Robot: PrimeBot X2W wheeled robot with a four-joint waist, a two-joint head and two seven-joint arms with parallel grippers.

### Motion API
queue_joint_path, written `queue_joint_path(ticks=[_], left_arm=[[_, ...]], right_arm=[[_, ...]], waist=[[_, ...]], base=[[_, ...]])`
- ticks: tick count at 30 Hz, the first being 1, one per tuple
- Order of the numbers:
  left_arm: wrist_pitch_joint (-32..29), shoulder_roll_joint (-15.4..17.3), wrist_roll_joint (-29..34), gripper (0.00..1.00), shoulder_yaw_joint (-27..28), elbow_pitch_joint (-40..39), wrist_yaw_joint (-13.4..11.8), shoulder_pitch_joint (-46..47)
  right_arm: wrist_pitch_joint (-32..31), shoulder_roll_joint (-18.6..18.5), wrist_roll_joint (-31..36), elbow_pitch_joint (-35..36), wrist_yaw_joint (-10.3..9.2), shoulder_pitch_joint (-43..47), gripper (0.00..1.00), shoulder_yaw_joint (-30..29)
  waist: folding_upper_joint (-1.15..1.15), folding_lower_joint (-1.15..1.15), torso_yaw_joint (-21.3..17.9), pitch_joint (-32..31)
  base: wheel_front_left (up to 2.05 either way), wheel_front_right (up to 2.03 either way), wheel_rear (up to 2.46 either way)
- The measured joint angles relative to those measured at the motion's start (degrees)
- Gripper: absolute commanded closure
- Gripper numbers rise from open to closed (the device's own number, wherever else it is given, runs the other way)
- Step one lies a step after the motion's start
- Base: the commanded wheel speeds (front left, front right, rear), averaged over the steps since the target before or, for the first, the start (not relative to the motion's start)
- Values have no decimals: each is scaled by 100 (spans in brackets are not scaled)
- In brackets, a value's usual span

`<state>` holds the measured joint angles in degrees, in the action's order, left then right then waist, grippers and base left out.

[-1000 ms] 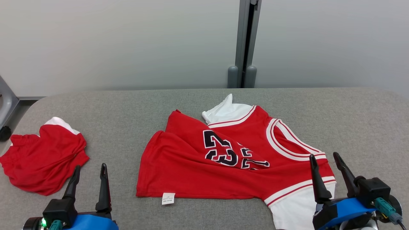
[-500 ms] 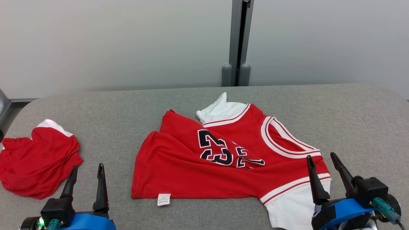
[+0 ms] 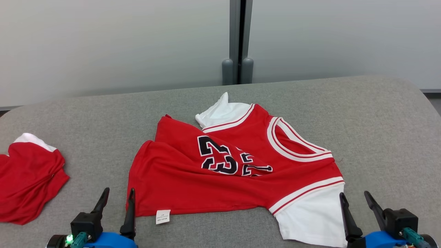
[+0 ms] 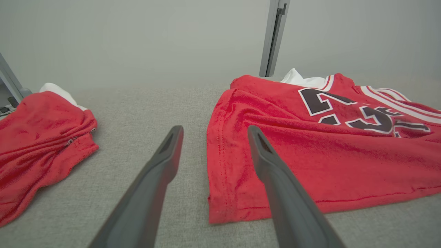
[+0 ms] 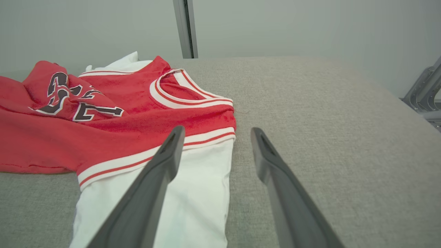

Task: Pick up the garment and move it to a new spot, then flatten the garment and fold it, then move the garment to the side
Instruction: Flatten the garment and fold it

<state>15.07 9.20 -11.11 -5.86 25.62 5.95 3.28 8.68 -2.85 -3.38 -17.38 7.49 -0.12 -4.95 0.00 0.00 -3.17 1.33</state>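
Nearest the robot, the left gripper (image 3: pixel 119 189) stands with its fingers spread apart and nothing between them. In the left wrist view (image 4: pixel 215 127) the side hem of the red jersey (image 3: pixel 220 186) runs up the gap between the two fingers, with the right finger over the jersey's near left corner. I cannot tell whether it touches the cloth. The right gripper (image 3: pixel 354 193) is spread the same way and empty. In its wrist view (image 5: pixel 217 128) the left finger lies over the white sleeve (image 5: pixel 193 193) and the right finger over bare desk (image 5: pixel 327 137).

The jersey lies crumpled near the middle of the desk (image 3: pixel 379 137), its neck toward the robot's right. Its near hem runs roughly along the front, with a small white tag (image 3: pixel 163 216) sticking out near the left corner. A fold crosses the black number (image 3: pixel 220 160), and beyond it are the striped neck opening (image 3: pixel 296 144) and a second white sleeve (image 3: pixel 222 112) poking up at the far side.

To the left, across a bare strip of desk, another red garment (image 3: pixel 27 179) lies bunched at the desk's left edge. To the right of the jersey the desk is bare up to its rounded corner. A bare band runs behind the jersey to the far edge, where a pale wall and a grey post (image 3: pixel 237 34) stand.
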Motion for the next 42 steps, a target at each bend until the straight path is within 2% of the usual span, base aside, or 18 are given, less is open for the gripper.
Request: queue_joint_path(ticks=[12,25,26,27,28,29,30,35,42], left_arm=[[-1,65,-238,0,-244,1334,115,294],[0,65,-528,0,-620,2057,146,767],[0,71,-556,0,-680,2116,146,792],[1,70,-602,0,-740,2161,146,818],[3,70,-662,23,-790,2209,146,846],[13,73,-719,78,-851,2269,147,877],[18,86,-761,100,-915,2292,147,895],[8,132,-921,100,-1055,2216,148,923],[7,286,-987,100,-943,1399,149,769]], right_arm=[[151,2,-125,-858,0,46,0,130],[309,-31,-296,-1795,-9,-187,0,595],[335,-37,-341,-1827,-10,-199,3,654],[350,-40,-375,-1845,-11,-199,53,705],[359,-42,-391,-1859,-11,-199,93,736],[380,-44,-411,-1866,-12,-202,100,770],[402,-44,-444,-1875,-11,-203,100,806],[485,-52,-488,-1884,-1,-237,100,915],[604,-225,-581,-1445,0,-263,100,912]], waist=[[0,0,-167,247],[0,0,-139,371],[0,0,-143,371],[0,0,-148,374],[0,0,-153,374],[0,0,-159,374],[0,0,-166,372],[0,0,-181,344],[0,0,-123,291]], base=[[0,0,0],[0,0,0],[0,0,0],[0,0,0],[0,0,0],[0,0,0],[0,0,0],[0,0,0],[0,0,0]])
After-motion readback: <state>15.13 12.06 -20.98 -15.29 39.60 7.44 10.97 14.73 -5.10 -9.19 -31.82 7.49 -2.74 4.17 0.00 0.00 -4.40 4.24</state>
